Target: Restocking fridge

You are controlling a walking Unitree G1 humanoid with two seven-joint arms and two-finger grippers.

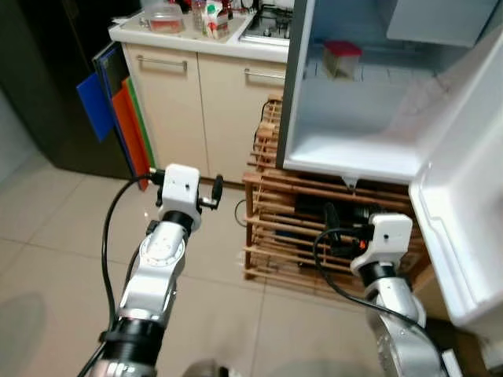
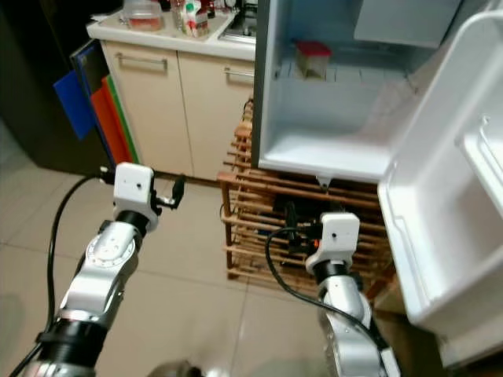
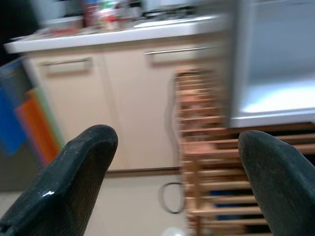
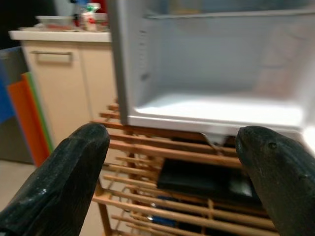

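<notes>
Both the left gripper (image 1: 206,191) and right gripper (image 1: 346,217) are held spread and empty before the open white fridge (image 1: 369,145), presumably since stock remains among the bottles (image 1: 212,17) at the cream counter's (image 1: 189,41) back edge.

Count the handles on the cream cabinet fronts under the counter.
2: one handle on the cabinet front next to the coloured boards, the other handle on the front beside the open fridge, which may hide more.
</notes>
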